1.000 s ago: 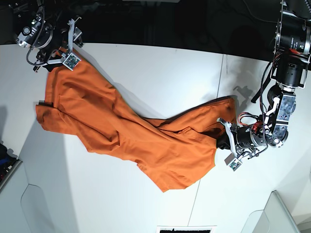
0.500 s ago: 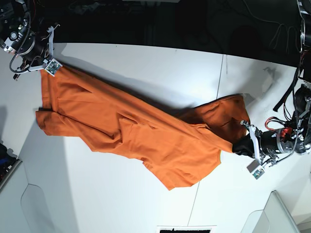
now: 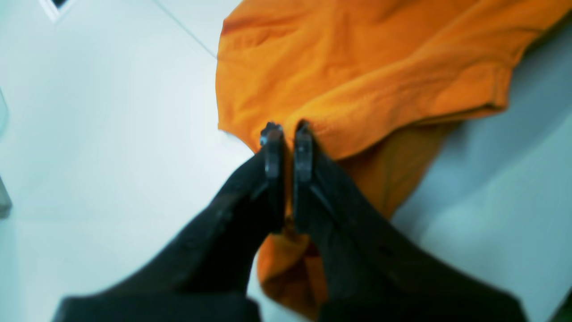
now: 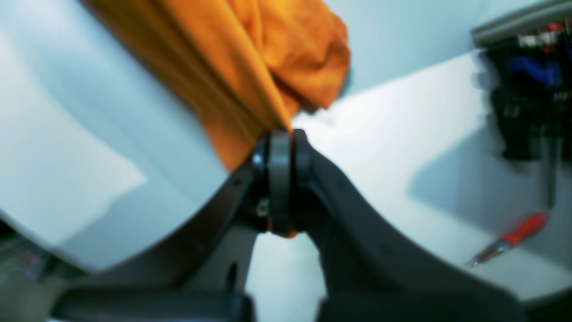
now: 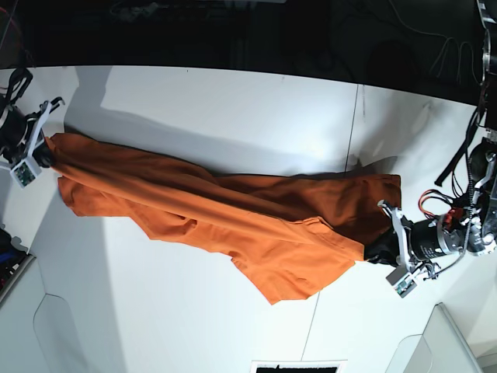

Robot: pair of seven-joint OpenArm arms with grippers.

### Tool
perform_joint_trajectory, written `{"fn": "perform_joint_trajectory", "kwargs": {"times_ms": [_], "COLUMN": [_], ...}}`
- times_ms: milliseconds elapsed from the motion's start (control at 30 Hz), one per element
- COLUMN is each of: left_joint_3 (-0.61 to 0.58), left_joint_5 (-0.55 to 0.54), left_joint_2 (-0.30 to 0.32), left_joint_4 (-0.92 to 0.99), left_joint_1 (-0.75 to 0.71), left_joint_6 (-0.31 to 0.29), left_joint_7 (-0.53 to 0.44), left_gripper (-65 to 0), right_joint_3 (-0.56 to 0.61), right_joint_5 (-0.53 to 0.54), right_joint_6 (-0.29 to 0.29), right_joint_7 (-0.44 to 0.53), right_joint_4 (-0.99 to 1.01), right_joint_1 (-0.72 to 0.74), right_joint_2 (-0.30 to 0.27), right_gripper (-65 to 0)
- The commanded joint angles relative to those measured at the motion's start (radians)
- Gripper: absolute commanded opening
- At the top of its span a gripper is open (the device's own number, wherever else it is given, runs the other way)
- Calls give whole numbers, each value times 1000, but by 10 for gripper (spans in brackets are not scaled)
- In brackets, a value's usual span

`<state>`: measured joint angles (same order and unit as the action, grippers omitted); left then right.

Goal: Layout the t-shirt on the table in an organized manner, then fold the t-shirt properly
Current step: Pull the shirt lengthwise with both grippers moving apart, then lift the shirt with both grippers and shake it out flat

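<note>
The orange t-shirt [image 5: 233, 210] lies stretched in a long twisted band across the white table [image 5: 233, 109], from the left edge to the right side. My right gripper [image 5: 44, 150] is at the table's left edge, shut on the shirt's left end; the right wrist view shows it [image 4: 281, 138] pinching bunched orange cloth [image 4: 250, 67]. My left gripper [image 5: 378, 247] is at the right, shut on the shirt's right end; the left wrist view shows it [image 3: 286, 132] clamped on a hemmed edge of the cloth [image 3: 357, 67]. The white tag is hidden.
A thin dark seam [image 5: 353, 132] crosses the table at the right. Clear plastic bins stand at the front left [image 5: 46, 326] and front right [image 5: 443, 342]. A red-handled tool [image 4: 514, 237] lies beside the table's left edge. Behind the far edge it is dark.
My right gripper has moved left and toward the front, pulling the shirt's end to the table's left edge. The shirt is drawn out longer and flatter. My left gripper moved up.
</note>
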<state>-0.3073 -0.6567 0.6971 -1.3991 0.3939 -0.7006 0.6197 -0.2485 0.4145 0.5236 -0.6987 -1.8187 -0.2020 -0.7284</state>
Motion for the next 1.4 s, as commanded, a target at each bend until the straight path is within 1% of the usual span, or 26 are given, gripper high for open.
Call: {"fn": "perform_joint_trajectory", "kwargs": {"times_ms": [0,33,67,100,133,167,233,333,400,500,567,667,733,800,867,1000,1133,1233,1300,1367], "left_joint_3": [11,8,3,-8,-21,-37,-69,-103,-104,-104,-104,-104,-104,-104,-104,-104,-104,-104,-104,-104], "left_joint_5": [19,53,82,104,113,117,119,119,119,115,114,103,72,44,31,17,13,13,13,13], "left_joint_2": [-16,-49,-79,-106,-130,-148,-169,-166,-163,-147,-134,-103,-79,-64,-62,-74,-77,-77,-79,-80], "left_joint_4": [37,90,144,198,247,289,335,336,336,335,335,334,333,326,319,304,295,294,289,282], "left_joint_1": [28,35,44,57,72,84,97,97,97,96,96,96,97,96,97,96,88,88,88,87], "left_joint_6": [2,2,2,2,2,2,2,2,2,2,2,2,2,2,2,2,2,2,2,2], "left_joint_7": [-40,-62,-81,-92,-94,-93,-92,-87,-78,-75,-68,-65,-66,-64,-54,-46,-39,-39,-39,-36], "left_gripper": [-650,-650,-650,-650,-650,-650,-650,-650,-650,-650,-650,-650,-650,-650,-650,-650,-650,-650,-650,-650], "right_joint_3": [-6,-3,-3,-3,-3,-3,-5,-7,-7,-7,-6,-6,-5,-2,-2,16,99,204,267,312], "right_joint_5": [2,21,43,65,89,120,172,230,233,232,230,158,96,60,19,-21,-108,-183,-260,-326], "right_joint_6": [-11,-13,-13,-11,-11,-13,-13,-11,-6,9,9,8,8,8,9,16,5,-41,-99,-145], "right_joint_7": [2,-5,-11,-15,-21,-38,-76,-91,-105,-145,-167,-141,-119,-85,-48,10,48,48,56,64], "right_joint_4": [41,98,153,207,256,294,333,300,245,152,134,145,158,174,184,189,188,188,188,188], "right_joint_1": [43,79,114,147,177,203,240,243,240,237,237,219,201,179,158,152,156,180,199,218], "right_joint_2": [-21,-21,-18,-16,-16,-16,-16,-13,2,44,62,83,98,99,99,98,97,97,97,97], "right_gripper": [-650,-559,-437,-332,-257,-229,-231,-232,-232,-232,-232,-232,-232,-232,-233,-233,-233,-233,-233,-233]}}
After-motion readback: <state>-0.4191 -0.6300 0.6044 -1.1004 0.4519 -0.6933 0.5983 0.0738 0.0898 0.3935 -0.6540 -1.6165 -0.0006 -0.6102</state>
